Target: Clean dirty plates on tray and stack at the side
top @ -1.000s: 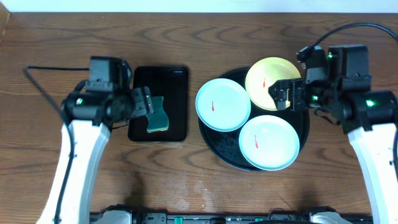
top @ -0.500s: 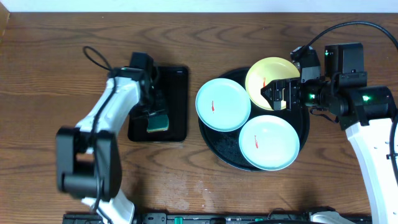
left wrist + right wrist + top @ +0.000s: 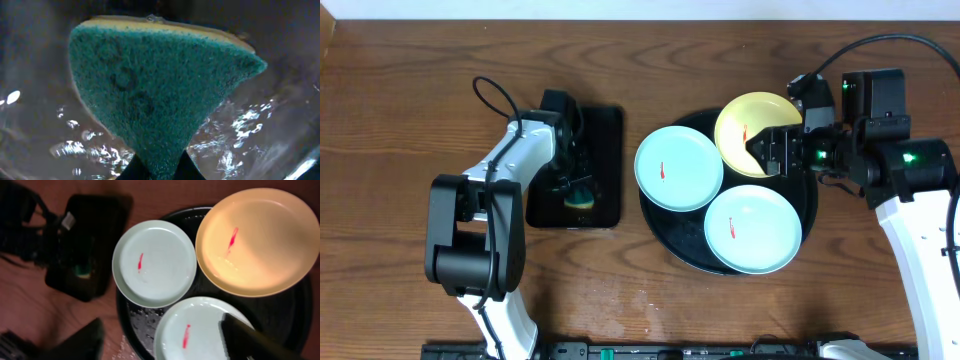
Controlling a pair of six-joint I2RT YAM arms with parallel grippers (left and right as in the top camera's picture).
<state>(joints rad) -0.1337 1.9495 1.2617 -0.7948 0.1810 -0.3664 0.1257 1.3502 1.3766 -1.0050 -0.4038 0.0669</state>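
Three plates lie on the round black tray (image 3: 682, 243): a pale blue one (image 3: 679, 168) at its left, another pale blue one (image 3: 752, 229) at the front, and a pale yellow one (image 3: 750, 125) at the back, tilted on the rim. Each bears a small red smear. My right gripper (image 3: 772, 155) hovers at the yellow plate's front right edge; in the right wrist view its fingers (image 3: 255, 340) stand wide apart over the front blue plate (image 3: 200, 330), holding nothing. My left gripper (image 3: 161, 172) is shut on the green sponge (image 3: 155, 90) over the small rectangular tray (image 3: 602, 130).
The rectangular tray (image 3: 92, 245) holds shiny water under the sponge. Bare brown wood table (image 3: 400, 120) surrounds both trays. Water drops wet the round tray's floor (image 3: 145, 325) between the blue plates. A black cable (image 3: 490, 95) loops behind the left arm.
My left arm has swung down over the rectangular tray and its gripper has closed on the sponge. My right gripper's fingers have narrowed somewhat beside the yellow plate.
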